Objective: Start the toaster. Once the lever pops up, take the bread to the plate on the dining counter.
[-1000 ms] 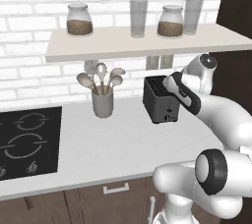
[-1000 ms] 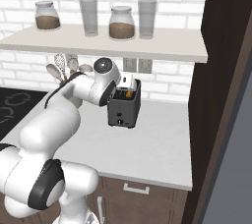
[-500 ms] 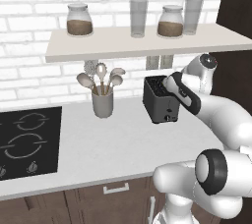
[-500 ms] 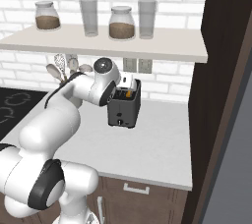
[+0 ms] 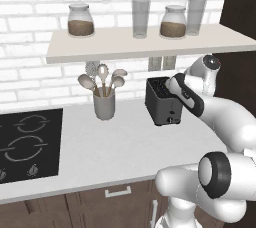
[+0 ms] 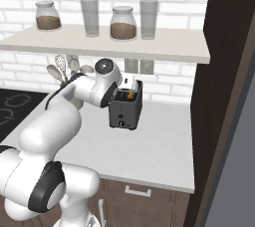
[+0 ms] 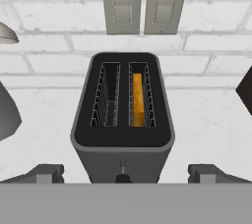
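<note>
Gripper: the gripper (image 7: pixel 126 173) hangs above the front of the toaster, looking down into its slots; the jaws stand wide apart with nothing between them, one tip showing at each side of the toaster's front in the hand view.
Toaster: the toaster (image 7: pixel 123 112) (image 5: pixel 162 100) (image 6: pixel 126 109) sits directly below and just ahead of the jaws, upright on the surface, its front face toward the hand.
Bread: the bread (image 7: pixel 138 99) stands on edge deep in the right-hand slot as the hand view shows it, ahead of the jaws and slightly toward the right one; its orange-tan top edge lies below the slot rim. In the right base view a sliver of it (image 6: pixel 130 94) shows at the toaster's top.
Other slot: holds only its wire guides.
Lever: a small dark tab on the toaster's front face, midway between the jaws; whether it is up or down cannot be told.
Surface: the pale surface (image 5: pixel 100 147) carries the toaster.
Utensil cup: a grey utensil cup (image 5: pixel 104 105) with spoons stands well off to the left of the jaws.
Wall outlets: two wall outlets (image 7: pixel 143 1) sit on the brick wall beyond the toaster.
</note>
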Motion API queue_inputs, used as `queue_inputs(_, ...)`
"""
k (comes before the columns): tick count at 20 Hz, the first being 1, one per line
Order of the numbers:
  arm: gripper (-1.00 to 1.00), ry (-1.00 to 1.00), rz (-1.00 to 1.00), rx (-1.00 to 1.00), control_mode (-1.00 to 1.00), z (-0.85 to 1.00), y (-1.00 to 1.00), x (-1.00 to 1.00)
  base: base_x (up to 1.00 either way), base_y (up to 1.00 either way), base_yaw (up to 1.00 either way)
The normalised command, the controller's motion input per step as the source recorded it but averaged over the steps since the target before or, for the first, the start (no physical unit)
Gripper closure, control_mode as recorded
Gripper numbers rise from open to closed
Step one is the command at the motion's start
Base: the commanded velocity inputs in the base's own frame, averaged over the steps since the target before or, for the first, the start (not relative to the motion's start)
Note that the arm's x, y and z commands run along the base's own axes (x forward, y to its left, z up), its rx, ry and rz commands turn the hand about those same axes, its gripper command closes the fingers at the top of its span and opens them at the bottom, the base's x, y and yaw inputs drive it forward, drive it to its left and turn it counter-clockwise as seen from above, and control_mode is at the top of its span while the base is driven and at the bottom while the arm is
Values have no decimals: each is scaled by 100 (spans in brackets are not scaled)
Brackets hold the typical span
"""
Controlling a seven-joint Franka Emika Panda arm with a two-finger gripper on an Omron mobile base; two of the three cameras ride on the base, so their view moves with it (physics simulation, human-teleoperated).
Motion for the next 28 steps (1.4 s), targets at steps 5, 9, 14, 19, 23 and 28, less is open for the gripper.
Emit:
queue_inputs(5,-100,0,0,0,-100,0,0,0,0,0,0)
queue_inputs(9,-100,0,0,0,-100,0,0,0,0,0,0)
queue_inputs(14,-100,0,0,0,-100,0,0,0,0,0,0)
queue_inputs(19,-100,0,0,0,-100,0,0,0,0,0,0)
queue_inputs(23,-100,0,0,0,-100,0,0,0,0,0,0)
queue_inputs(28,-100,0,0,0,-100,0,0,0,0,0,0)
